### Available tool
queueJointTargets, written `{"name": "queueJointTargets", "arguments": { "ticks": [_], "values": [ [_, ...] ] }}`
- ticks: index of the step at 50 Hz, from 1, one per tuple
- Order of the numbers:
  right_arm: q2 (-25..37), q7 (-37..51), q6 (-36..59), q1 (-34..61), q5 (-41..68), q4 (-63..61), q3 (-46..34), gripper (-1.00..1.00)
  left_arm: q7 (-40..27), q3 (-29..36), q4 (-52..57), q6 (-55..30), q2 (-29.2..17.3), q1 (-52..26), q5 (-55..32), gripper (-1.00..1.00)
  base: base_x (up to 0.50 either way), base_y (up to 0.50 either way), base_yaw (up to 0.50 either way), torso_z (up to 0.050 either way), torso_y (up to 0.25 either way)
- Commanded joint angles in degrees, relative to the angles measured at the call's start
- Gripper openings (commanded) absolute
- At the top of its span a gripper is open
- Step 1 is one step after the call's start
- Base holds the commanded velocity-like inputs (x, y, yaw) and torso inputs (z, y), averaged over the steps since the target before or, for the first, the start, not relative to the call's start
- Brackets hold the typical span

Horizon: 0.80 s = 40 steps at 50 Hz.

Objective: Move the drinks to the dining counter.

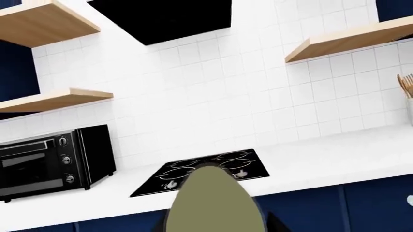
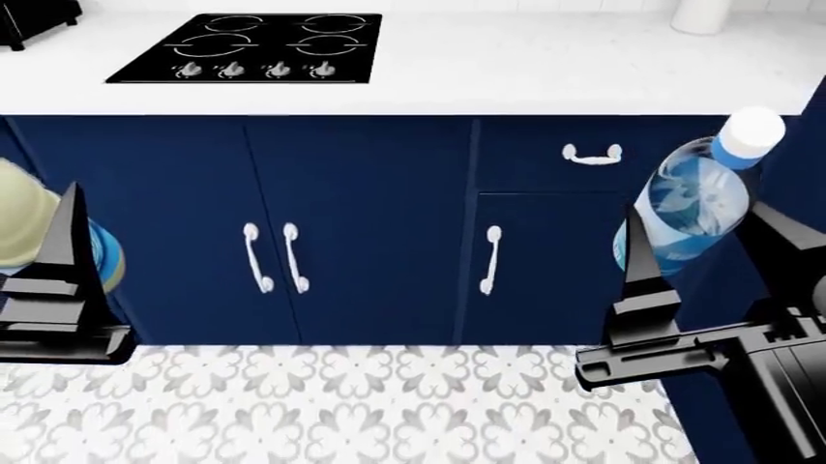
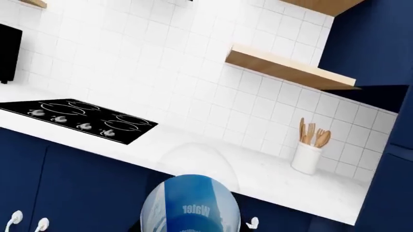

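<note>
While gripped | right gripper [image 2: 697, 256] clamps clear-blue water bottle [image 2: 691, 203], white cap | left gripper [image 2: 52, 261] clamps cream bottle [image 2: 23, 227]

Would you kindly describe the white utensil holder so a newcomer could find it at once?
Start at the long white worktop above the navy cabinets, then move away from the black four-ring hob towards the far end. There stands a white cylindrical utensil holder, the only thing there with tan wooden spoons sticking out.
</note>
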Motion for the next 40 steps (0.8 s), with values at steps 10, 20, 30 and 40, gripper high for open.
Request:
{"name": "queueJointTargets", "arguments": {
  "ticks": [10, 20, 30, 40],
  "values": [
    [-0.5, -0.25, 1.3, -0.4, -0.58, 0.25, 1.53, -1.0, 0.67, -0.28, 0.24, -0.43, 0.71, -0.29, 1.31, -1.0, -0.5, 0.18, 0.0, 0.0, 0.0],
    [-0.65, -0.33, 1.14, -0.13, -0.97, 0.39, 0.67, -1.0, 0.45, 0.08, 0.26, -0.24, 0.49, -0.56, 1.15, -1.0, -0.5, 0.18, 0.0, 0.001, 0.0],
    [-0.29, -0.22, 0.76, 0.06, -0.82, 0.25, 0.37, -1.0, -0.14, 0.12, 0.3, -0.36, 0.47, -0.69, 0.33, -1.0, -0.5, 0.18, 0.0, 0.0, 0.0],
    [-0.59, -0.26, 1.4, -0.37, -0.86, 0.28, 0.81, -1.0, 0.47, -0.02, 0.34, -1.14, 1.18, -0.64, 0.94, -1.0, -0.5, 0.18, 0.0, 0.001, 0.0]
  ]
}}
